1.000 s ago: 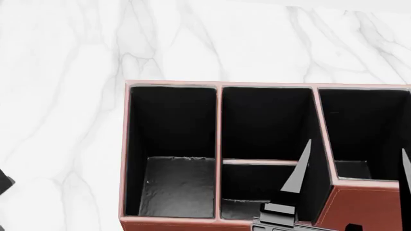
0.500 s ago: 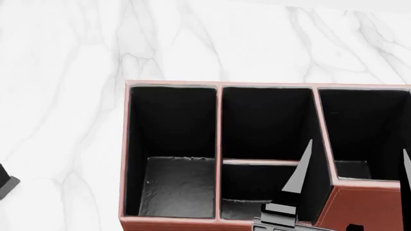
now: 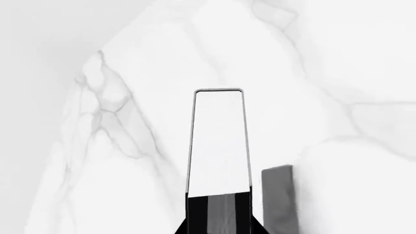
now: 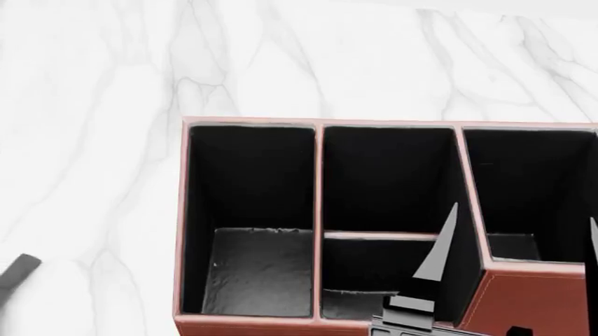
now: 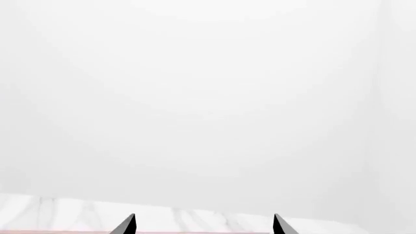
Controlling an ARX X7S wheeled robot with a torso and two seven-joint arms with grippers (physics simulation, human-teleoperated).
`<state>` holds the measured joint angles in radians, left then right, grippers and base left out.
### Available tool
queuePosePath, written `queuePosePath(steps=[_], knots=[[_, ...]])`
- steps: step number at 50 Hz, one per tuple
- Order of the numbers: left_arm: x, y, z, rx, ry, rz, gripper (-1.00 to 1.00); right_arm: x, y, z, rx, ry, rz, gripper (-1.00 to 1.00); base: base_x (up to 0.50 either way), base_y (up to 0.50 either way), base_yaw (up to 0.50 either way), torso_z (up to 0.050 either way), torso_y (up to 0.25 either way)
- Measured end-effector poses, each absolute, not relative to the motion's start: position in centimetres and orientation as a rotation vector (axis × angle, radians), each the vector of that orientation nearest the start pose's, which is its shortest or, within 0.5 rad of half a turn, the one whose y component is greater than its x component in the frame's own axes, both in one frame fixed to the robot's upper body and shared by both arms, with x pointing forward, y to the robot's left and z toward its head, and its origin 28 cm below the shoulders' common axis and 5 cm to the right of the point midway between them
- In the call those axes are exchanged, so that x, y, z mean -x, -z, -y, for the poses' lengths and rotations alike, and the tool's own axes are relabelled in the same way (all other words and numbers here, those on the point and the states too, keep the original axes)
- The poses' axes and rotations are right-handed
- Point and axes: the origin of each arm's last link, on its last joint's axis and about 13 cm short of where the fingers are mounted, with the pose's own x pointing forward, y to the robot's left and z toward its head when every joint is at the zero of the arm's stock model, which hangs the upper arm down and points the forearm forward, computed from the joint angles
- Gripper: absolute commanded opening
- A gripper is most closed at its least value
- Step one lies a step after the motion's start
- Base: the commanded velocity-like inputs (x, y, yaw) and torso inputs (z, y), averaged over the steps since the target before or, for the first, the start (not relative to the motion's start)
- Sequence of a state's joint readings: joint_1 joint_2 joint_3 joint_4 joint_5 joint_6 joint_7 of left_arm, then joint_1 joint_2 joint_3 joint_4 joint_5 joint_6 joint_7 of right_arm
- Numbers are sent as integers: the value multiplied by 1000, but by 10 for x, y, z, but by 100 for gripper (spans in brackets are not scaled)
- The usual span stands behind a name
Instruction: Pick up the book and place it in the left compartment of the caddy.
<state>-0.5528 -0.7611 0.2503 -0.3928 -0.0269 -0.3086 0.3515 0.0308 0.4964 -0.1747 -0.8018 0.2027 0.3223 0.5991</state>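
Right hand [image 4: 519, 234]: we log it low at the near edge of the head view, fingers pointing away over the caddy [image 4: 323, 122], spread well apart, holding and touching nothing.

Left hand [image 4: 14, 271]: only a dark sliver shows at the head view's left edge, above the marble surface [image 4: 94, 105]; we cannot tell its opening.

Book: we see it in the left wrist view.

Left compartment [image 4: 257, 269]: long axis runs away from us; wrinkled black floor bare.
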Motion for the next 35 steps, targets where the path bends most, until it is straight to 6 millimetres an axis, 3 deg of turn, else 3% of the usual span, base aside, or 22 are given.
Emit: queuePosePath(steps=[9, 24, 35], knots=[[-284, -158, -395, -714, 80, -264, -100, -178, -157, 121, 133, 203, 474, 100, 0, 0, 0, 0, 0], [-268, -242, -328, -706, 124, -39, -100, -176, -159, 121, 125, 197, 477, 100, 0, 0, 0, 0, 0], [-246, -278, -284, -568, 190, 101, -100, -176, -160, 119, 123, 191, 480, 100, 0, 0, 0, 0, 2]])
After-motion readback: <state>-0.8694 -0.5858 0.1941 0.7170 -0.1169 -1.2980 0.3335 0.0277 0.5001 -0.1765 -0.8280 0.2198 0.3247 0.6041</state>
